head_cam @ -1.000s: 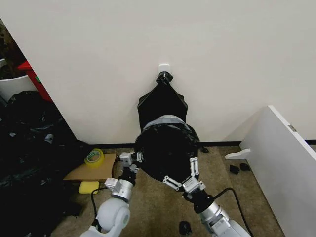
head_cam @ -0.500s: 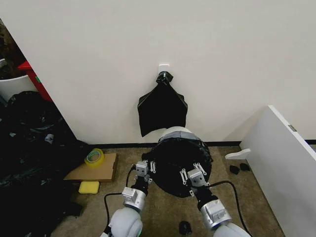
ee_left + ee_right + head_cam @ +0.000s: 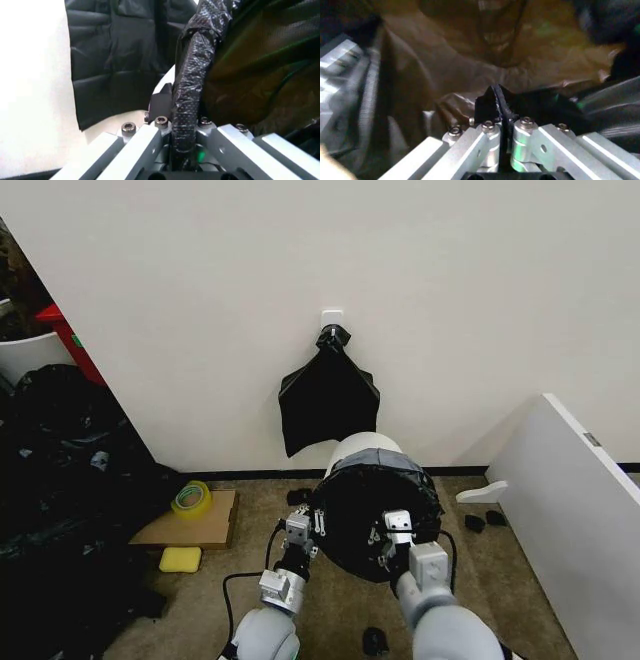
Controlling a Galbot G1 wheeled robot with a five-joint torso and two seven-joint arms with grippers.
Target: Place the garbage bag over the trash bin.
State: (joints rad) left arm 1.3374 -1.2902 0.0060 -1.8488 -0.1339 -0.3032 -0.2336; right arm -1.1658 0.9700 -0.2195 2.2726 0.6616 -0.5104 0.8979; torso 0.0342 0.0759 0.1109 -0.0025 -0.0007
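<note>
Head view: garbage bag [image 3: 375,510] mouth lying lower centre over trash bin [image 3: 362,448]; left gripper [image 3: 303,527] clenching bag hem, right gripper [image 3: 392,530] inside bag mouth, jaws shut.

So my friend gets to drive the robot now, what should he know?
Left tool: shut on the bag's rolled edge, at the bin's left side.
Right tool: shut inside the open bag, not on its edge.
The bin stands on the floor by the wall, under another black bag on a hook.
Done: the bag is open and stretched round the bin's top; the off-white wall shows beyond it at the back.
Left: let go of the edge and check it sits evenly round the rim.
</note>
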